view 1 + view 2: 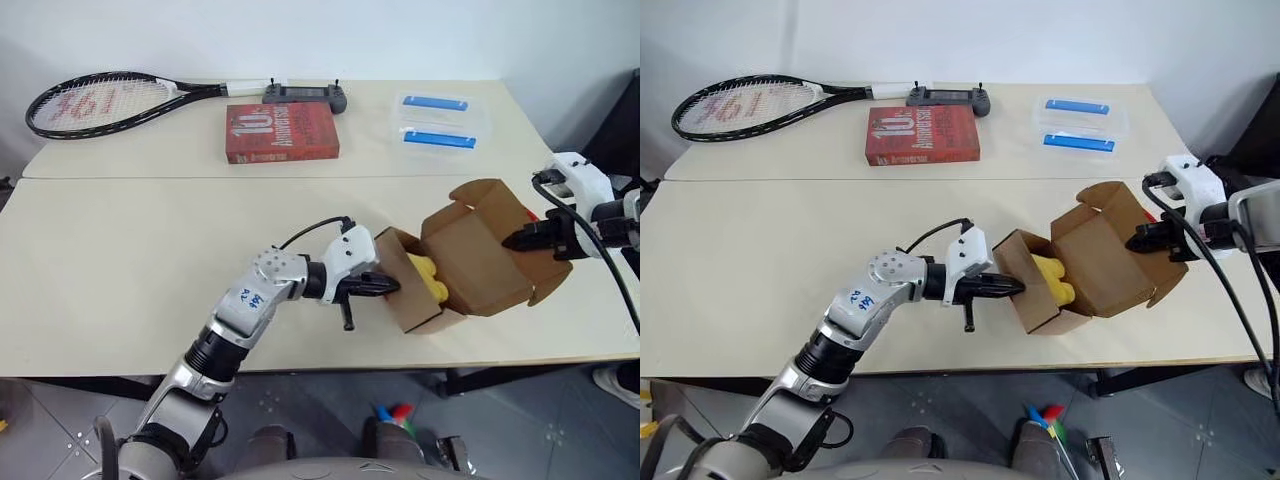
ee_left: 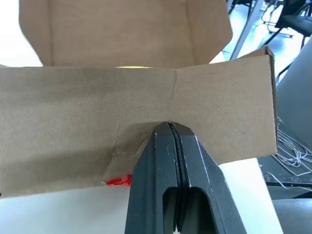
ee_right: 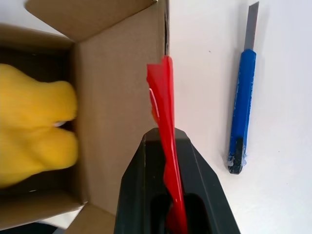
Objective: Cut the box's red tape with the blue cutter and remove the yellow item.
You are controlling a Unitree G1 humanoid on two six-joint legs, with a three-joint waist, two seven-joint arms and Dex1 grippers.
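Note:
The brown cardboard box (image 1: 470, 262) stands open near the table's front right. The yellow item (image 1: 428, 276) sits inside it and looks lumpy (image 3: 34, 131). My left gripper (image 1: 392, 287) is shut with its tips against the box's left side wall (image 2: 146, 107). A scrap of red tape (image 2: 118, 181) sticks out under that wall. My right gripper (image 3: 165, 130) is shut on a strip of red tape (image 3: 164, 92) that stands along the edge of the lid flap (image 1: 500, 215). The blue cutter (image 3: 242, 112) lies flat on the table beside the box with its blade out.
At the back of the table lie a red book (image 1: 282, 132), a tennis racket (image 1: 100, 103), a black controller (image 1: 305, 95) and two clear containers with blue handles (image 1: 437, 120). The table's front edge (image 1: 330, 370) runs just below the box.

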